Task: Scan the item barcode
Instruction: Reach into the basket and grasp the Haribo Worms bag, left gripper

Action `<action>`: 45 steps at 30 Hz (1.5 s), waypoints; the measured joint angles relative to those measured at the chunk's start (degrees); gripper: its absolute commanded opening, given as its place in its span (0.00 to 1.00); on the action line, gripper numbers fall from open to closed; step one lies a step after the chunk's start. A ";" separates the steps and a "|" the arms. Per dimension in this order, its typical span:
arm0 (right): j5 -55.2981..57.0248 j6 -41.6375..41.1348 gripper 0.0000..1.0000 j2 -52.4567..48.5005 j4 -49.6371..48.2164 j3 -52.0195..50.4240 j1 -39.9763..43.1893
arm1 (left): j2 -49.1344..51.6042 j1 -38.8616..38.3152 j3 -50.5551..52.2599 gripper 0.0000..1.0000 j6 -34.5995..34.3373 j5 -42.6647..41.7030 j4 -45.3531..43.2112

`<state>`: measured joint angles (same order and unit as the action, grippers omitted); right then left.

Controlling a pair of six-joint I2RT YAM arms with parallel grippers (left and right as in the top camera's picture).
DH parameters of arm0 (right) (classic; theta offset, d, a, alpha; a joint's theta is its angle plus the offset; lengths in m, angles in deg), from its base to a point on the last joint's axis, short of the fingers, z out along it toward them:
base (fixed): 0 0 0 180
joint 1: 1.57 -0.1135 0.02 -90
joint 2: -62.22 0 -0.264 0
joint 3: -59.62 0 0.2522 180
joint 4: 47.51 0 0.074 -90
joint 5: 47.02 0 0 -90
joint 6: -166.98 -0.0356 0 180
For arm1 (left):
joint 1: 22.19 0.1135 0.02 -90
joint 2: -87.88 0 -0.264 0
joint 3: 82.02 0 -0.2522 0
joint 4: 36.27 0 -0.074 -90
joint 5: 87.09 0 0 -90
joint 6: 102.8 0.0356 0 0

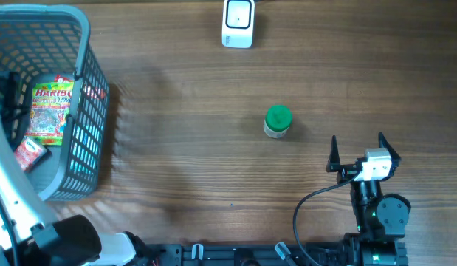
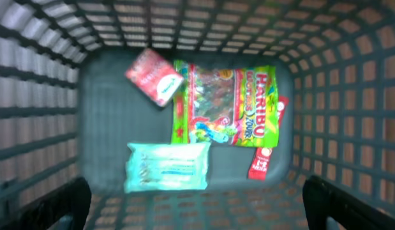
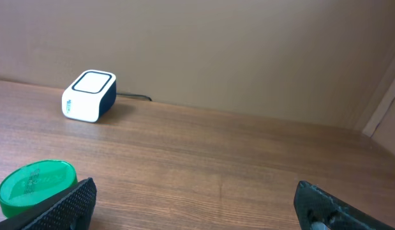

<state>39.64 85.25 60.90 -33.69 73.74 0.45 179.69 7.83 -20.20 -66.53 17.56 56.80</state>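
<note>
Grey basket (image 1: 86, 44) at left holds the Haribo bag (image 2: 229, 105) and other packets. The left gripper (image 2: 197, 207) hangs above them, fingers spread, empty. Near right, the right gripper (image 1: 359, 151), open too, sits by a green-lidded jar (image 1: 277, 122). Likely the pick step: drop onto one packet, then carry it to the far scanner (image 1: 238, 22).

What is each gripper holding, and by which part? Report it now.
Nothing is held. The left gripper is open over the basket; the right gripper is open, apart from the green-lidded jar.

Grey lattice basket (image 1: 88, 140); green-lidded jar (image 1: 277, 120); white scanner (image 1: 238, 22); woodgrain table (image 1: 198, 148).
</note>
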 measured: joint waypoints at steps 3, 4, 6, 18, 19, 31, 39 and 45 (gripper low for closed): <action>0.00 0.00 1.00 0.00 0.02 0.00 0.00 | 0.52 0.00 10.16 1.00 3.91 -0.20 -12.98; 0.00 0.00 1.00 0.00 0.04 0.00 0.00 | 0.66 0.00 11.98 1.00 6.14 -0.20 -15.96; 0.00 0.00 1.00 -0.02 -0.04 0.00 0.00 | 0.55 0.00 15.58 1.00 13.68 -0.11 -24.55; 0.00 0.00 1.00 0.00 0.00 0.00 0.00 | 16.74 0.00 22.51 1.00 66.88 -6.60 -38.71; 0.02 0.00 1.00 0.00 0.00 0.00 0.00 | 17.92 0.00 22.58 1.00 69.79 -7.17 -39.08; 0.00 0.00 1.00 0.00 0.00 0.00 0.00 | 25.00 0.92 20.90 0.20 82.23 -13.07 -42.88; 0.00 0.00 1.00 0.00 0.00 0.00 0.00 | 25.97 1.29 18.53 0.04 81.22 -14.88 -37.59; 0.00 0.00 1.00 0.00 0.00 0.00 0.00 | 22.99 1.22 16.02 0.04 67.14 -17.22 -33.59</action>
<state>39.64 85.25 60.90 -33.69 73.74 0.45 202.69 9.05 -4.18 0.61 0.34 23.21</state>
